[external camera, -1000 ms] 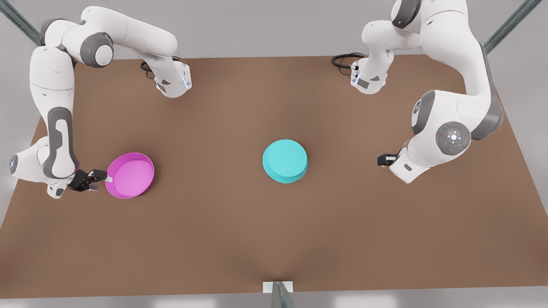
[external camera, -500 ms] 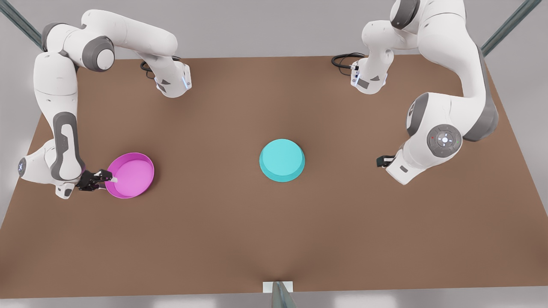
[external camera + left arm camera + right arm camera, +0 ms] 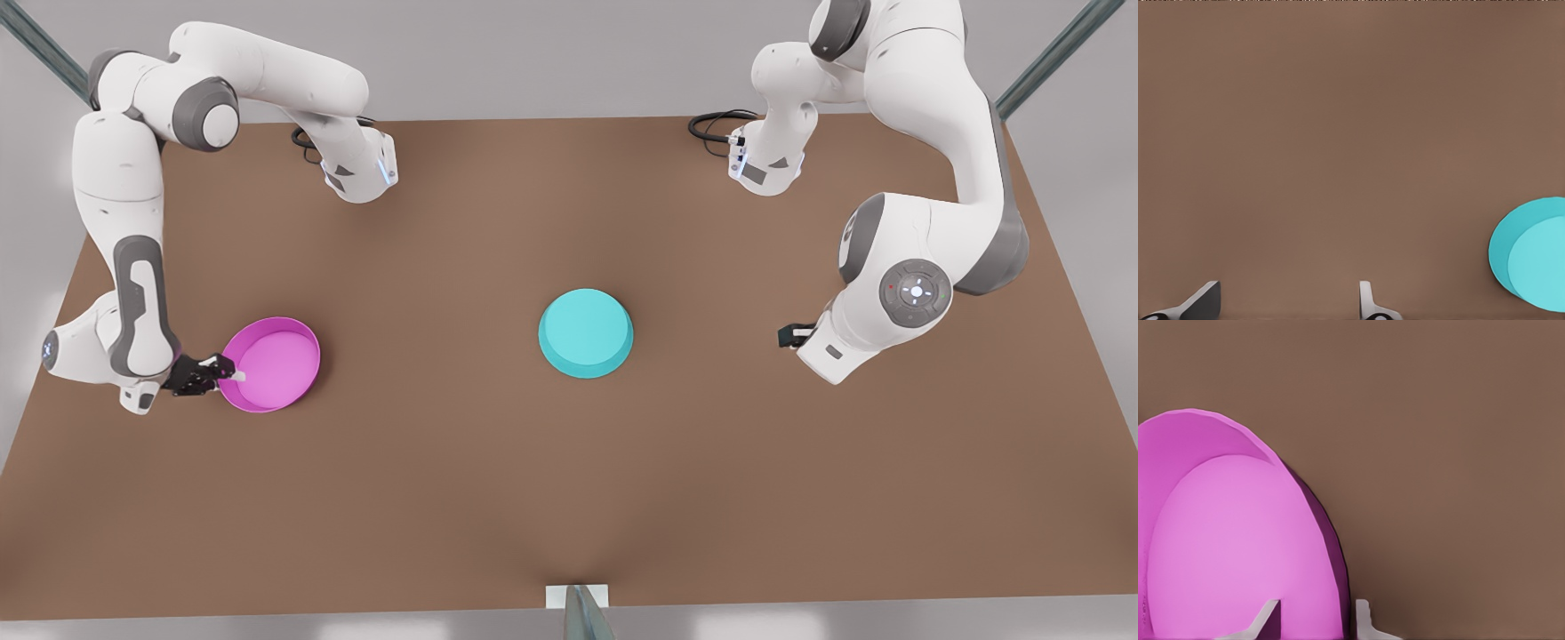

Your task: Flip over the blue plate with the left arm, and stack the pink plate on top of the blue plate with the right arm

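Observation:
The blue plate (image 3: 587,333) lies upside down, flat bottom up, in the middle of the table; its edge (image 3: 1531,253) also shows in the left wrist view. The pink plate (image 3: 269,363) sits open side up toward the front view's left. My right gripper (image 3: 227,373) is open at the pink plate's near rim (image 3: 1331,540). One finger (image 3: 1268,619) is inside the dish and the other (image 3: 1365,623) outside. My left gripper (image 3: 784,336) hangs open over bare table on the front view's right, well apart from the blue plate.
The brown table (image 3: 569,498) stretches wide around both plates. Both arm bases with black cable loops (image 3: 711,129) stand at the far edge. A metal post (image 3: 582,609) rises at the middle of the near edge.
The blue plate has settled from a slight tilt to lying flat. My right gripper has slid forward so its fingers straddle the pink plate's rim. The left arm has shifted slightly.

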Robot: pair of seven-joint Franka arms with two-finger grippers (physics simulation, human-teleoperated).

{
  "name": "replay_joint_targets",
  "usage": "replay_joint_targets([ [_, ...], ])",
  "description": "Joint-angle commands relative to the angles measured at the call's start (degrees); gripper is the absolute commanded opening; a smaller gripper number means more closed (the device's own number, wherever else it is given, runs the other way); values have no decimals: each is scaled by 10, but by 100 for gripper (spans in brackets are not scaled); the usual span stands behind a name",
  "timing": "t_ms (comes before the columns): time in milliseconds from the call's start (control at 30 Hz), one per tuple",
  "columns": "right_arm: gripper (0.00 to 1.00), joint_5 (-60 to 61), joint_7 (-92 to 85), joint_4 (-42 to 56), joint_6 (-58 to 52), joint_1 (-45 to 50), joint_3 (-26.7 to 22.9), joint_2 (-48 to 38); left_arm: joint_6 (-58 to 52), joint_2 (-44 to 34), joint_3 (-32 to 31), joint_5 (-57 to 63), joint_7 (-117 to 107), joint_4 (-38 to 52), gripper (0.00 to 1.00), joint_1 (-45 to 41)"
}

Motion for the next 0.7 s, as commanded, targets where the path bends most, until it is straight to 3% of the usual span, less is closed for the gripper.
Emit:
replay_joint_targets([
  [0, 49, 0, 0, -1, 0, -1, 0, 0, 0, 0, 0, 0, 0, 0, 100, 0],
  [167, 47, 0, 0, -5, 9, 0, -1, 3, -2, 0, 0, 6, -1, -3, 100, -4],
  [233, 37, 0, 0, -5, 9, 0, -1, 3, -2, 0, 0, 7, -1, -3, 100, -4],
  [367, 32, 0, -1, -5, 11, 1, -1, 2, -2, 0, 0, 6, -1, -2, 100, -4],
  [433, 24, 0, -1, -5, 11, 2, -1, 2, -2, 0, 0, 6, -1, -2, 100, -4],
  [667, 21, 0, -6, -4, 9, 2, -1, 0, -1, 2, 0, 6, -5, -2, 100, -5],
])
